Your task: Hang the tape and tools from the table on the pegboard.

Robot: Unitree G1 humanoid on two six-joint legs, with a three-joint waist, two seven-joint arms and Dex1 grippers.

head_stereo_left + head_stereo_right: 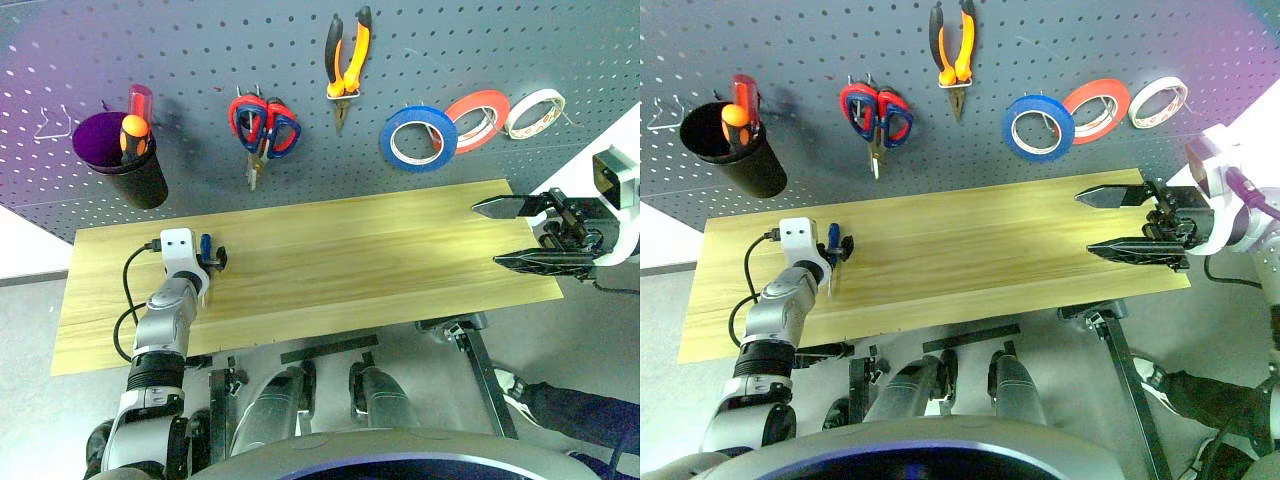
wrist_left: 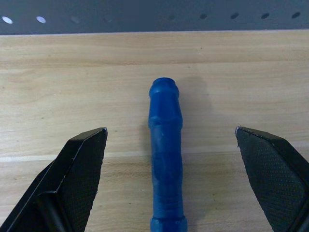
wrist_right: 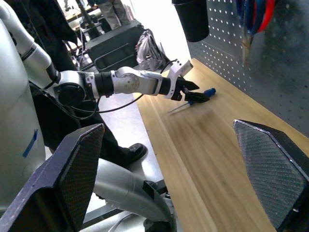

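1. Along the grey pegboard (image 1: 420, 60) hang pliers (image 1: 346, 62), a blue tape (image 1: 418, 138), red-handled scissors (image 1: 264, 125), two other rolls and a black cup (image 1: 125, 160) of screwdrivers.
2. Below it, the wooden counter (image 1: 350, 260) carries one blue-handled tool (image 2: 165, 154) near its left end.
3. No writing is legible.
4. Left end effector (image 2: 169, 140), released, straddles that blue handle without touching; right end effector (image 1: 510, 233), released and empty, hovers sideways over the counter's right end.

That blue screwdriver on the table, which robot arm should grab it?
The left. Its open claw sits right around the blue screwdriver, while the right claw hangs open over the table's far end.
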